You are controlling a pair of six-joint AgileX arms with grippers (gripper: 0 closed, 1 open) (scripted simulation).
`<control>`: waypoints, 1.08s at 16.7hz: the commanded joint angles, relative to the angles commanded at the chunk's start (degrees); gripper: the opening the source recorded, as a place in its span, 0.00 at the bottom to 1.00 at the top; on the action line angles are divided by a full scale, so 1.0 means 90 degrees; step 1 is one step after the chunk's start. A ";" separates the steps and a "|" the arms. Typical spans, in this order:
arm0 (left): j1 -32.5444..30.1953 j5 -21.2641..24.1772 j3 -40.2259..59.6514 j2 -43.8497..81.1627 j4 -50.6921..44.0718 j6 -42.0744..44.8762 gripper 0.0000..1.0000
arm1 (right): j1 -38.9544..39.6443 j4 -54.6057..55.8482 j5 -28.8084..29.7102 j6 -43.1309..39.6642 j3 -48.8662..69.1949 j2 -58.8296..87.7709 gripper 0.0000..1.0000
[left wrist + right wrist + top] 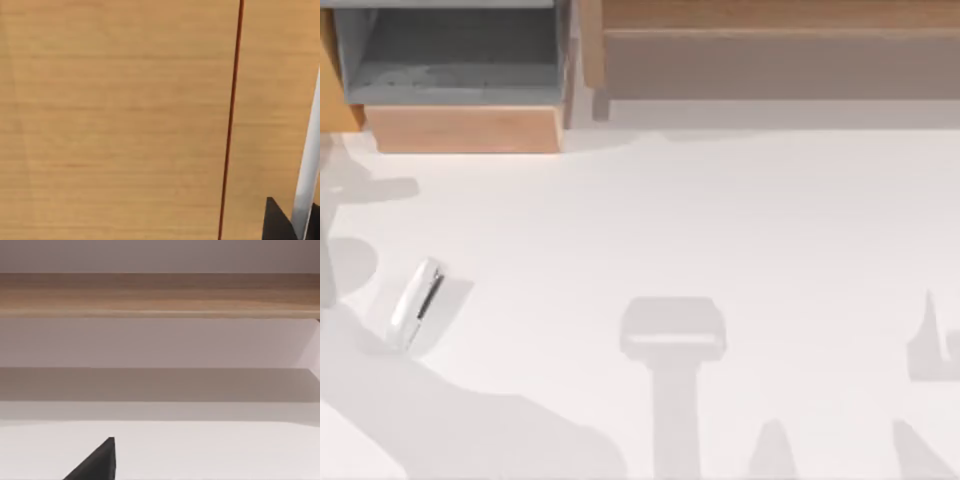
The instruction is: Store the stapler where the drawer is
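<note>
The stapler, small and white (dark slit along one side), lies on the table; either tool's state: cannot tell.

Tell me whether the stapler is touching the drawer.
Apart. The top view shows the stapler lying on the white table at its left side, with bare tabletop between it and the drawer at the back.
</note>
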 joint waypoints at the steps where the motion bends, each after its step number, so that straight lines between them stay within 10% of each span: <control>1: 0.0000 0.0000 0.0000 0.0000 0.0000 0.0000 0.00 | 0.0000 0.0000 0.0000 0.0000 0.0000 0.0000 1.00; 18: 0.0474 0.0443 -0.1773 -0.0752 0.0885 -0.0011 0.00 | 0.0000 0.0000 0.0000 0.0000 0.0000 0.0000 1.00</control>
